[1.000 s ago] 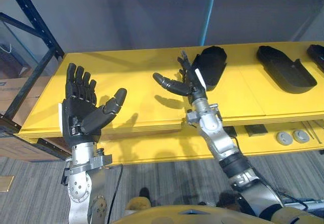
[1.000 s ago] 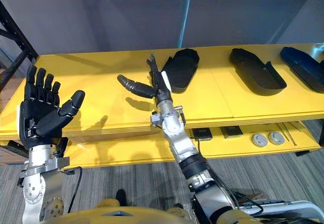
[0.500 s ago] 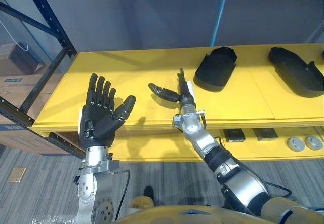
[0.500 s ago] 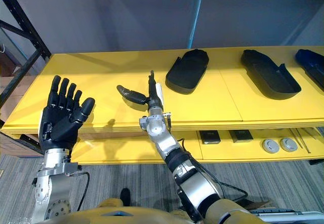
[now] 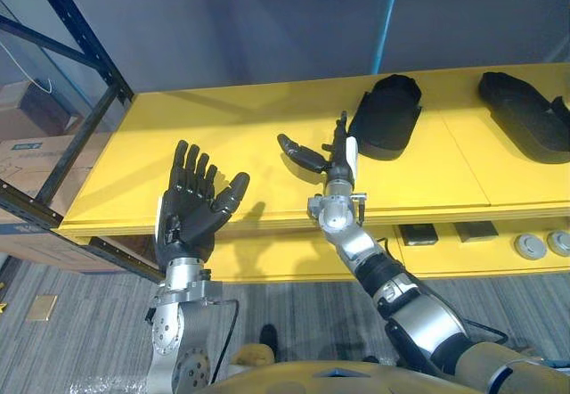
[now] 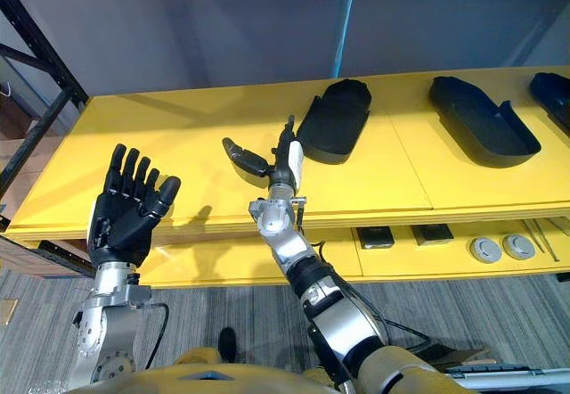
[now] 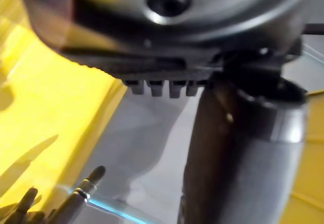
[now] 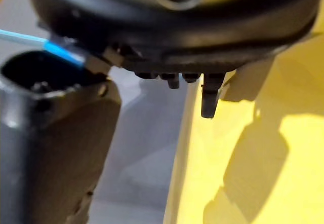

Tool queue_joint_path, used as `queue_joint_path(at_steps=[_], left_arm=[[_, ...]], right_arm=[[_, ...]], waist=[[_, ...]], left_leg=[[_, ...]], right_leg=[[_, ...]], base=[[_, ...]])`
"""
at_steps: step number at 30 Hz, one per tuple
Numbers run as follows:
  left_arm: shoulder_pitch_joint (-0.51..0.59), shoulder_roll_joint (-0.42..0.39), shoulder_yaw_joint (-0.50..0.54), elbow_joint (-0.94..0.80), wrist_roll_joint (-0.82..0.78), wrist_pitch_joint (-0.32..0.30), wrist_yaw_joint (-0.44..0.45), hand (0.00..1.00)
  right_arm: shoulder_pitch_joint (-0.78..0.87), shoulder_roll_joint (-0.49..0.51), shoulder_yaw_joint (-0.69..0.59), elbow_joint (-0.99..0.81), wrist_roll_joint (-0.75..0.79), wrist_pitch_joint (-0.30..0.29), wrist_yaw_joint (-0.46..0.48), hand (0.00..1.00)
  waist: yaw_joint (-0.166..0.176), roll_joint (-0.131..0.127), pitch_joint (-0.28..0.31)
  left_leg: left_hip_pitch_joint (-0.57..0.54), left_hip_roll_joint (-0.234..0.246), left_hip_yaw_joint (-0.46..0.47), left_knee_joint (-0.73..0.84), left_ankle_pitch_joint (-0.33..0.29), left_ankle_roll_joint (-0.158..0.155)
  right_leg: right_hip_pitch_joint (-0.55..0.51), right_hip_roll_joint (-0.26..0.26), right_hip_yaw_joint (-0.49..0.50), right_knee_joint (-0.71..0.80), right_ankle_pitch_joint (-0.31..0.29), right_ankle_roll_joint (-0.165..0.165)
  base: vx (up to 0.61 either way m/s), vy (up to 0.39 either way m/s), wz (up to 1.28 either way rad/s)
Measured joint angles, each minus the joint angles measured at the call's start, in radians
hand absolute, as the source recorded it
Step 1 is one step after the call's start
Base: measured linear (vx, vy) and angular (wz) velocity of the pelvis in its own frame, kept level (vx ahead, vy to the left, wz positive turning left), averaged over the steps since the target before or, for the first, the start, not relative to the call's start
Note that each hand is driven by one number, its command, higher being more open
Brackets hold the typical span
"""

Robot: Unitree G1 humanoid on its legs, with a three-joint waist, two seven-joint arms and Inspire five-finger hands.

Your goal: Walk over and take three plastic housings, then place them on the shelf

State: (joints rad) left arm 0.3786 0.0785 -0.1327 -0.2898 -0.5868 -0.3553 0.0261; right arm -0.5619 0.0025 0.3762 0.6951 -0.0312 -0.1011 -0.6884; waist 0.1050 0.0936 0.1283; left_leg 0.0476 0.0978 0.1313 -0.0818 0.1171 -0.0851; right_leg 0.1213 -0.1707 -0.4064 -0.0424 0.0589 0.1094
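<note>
With the right hand [image 5: 338, 164] and raised left hand [image 5: 189, 211] both spread wide and empty, and the nearest plastic housing [image 5: 387, 113] lying just beyond the right one on the yellow shelf [image 5: 223, 135], a shallow reach may shove it away instead of gripping it.

Black plastic housing [image 6: 337, 119], second housing [image 6: 484, 119], third housing [image 6: 554, 89] at the edge, spaced along yellow shelf [image 6: 178, 135]

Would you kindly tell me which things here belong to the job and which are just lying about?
Job: left plastic housing, middle plastic housing, right plastic housing, yellow shelf, left hand, right hand.
Lying about: round discs, black blocks, cardboard box.
</note>
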Motion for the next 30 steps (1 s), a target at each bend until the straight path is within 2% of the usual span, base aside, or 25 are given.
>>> queue_joint_path(at_steps=[7,16,30], left_arm=[[-0.029,0.003,-0.047,0.086,-0.001,-0.005,0.001,1.00],[-0.035,0.018,-0.069,0.088,-0.002,-0.008,-0.002,1.00],[-0.038,0.019,-0.102,0.147,-0.008,-0.008,0.021,1.00]], right_arm=[[0.026,-0.003,-0.022,-0.001,0.002,-0.045,-0.010,1.00],[0.087,-0.002,-0.045,-0.038,0.001,-0.102,-0.010,1.00],[0.120,-0.004,-0.056,-0.065,0.002,-0.123,-0.010,1.00]], waist=[[-0.002,0.002,0.001],[-0.005,0.002,0.001],[-0.012,0.000,0.001]], left_leg=[[0.007,0.003,0.026,0.000,-0.004,-0.002],[0.011,0.009,0.040,0.007,-0.013,-0.004],[0.014,0.019,0.051,0.007,-0.015,-0.007]], right_leg=[[0.001,0.001,0.033,-0.012,0.010,0.002],[0.000,0.002,0.050,-0.012,0.009,0.001],[-0.004,0.013,0.058,-0.012,0.008,-0.001]], base=[[0.00,-0.004,-0.11],[0.00,-0.004,-0.04],[0.00,-0.004,-0.01]])
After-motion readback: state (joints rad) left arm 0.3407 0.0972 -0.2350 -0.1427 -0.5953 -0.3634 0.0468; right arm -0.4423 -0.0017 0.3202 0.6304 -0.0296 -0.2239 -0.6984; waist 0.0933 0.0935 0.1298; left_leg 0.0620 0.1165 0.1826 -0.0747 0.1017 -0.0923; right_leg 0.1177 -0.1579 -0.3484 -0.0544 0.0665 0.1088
